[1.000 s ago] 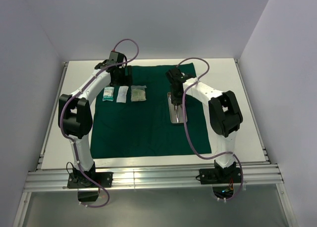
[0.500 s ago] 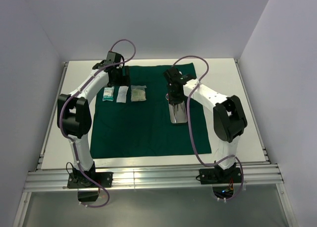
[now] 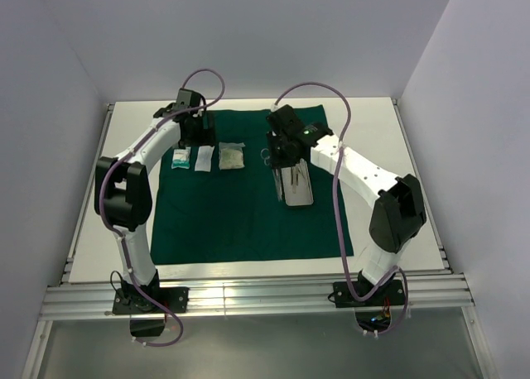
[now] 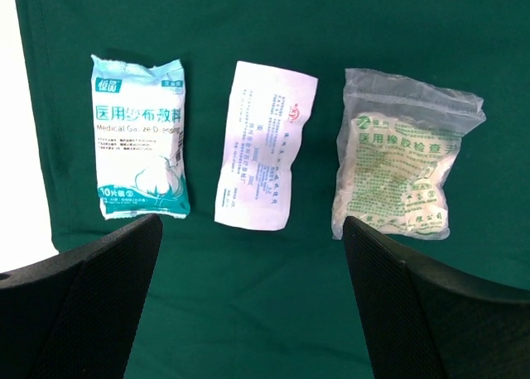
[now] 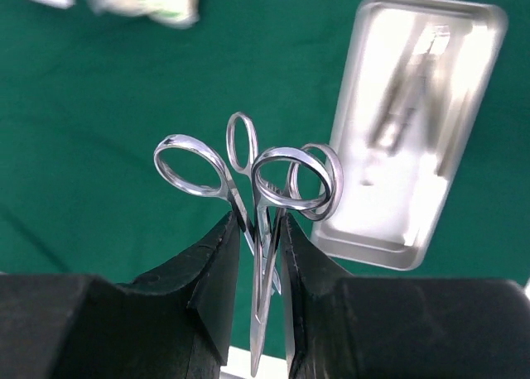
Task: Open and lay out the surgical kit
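The dark green cloth (image 3: 240, 213) of the surgical kit lies spread flat on the table. Three pale packets lie in a row on it: a teal one (image 4: 139, 139), a white one (image 4: 265, 147) and a clear one (image 4: 402, 168). My left gripper (image 4: 252, 313) hovers open just behind them, nothing between its fingers (image 4: 83, 304). My right gripper (image 5: 259, 255) is shut on a bunch of ring-handled steel clamps (image 5: 281, 176), held in the air left of the steel tray (image 5: 389, 222). More slim instruments (image 5: 410, 89) lie blurred inside the tray.
The white tabletop (image 3: 389, 172) shows around the cloth, with pale walls on three sides. The tray's rim (image 3: 308, 199) sits on the cloth's right half. Both arm bases stand at the near edge.
My right gripper has risen from the tray with the clamps and swung left and back; its elbow has dropped toward the near right. The left arm has barely moved.
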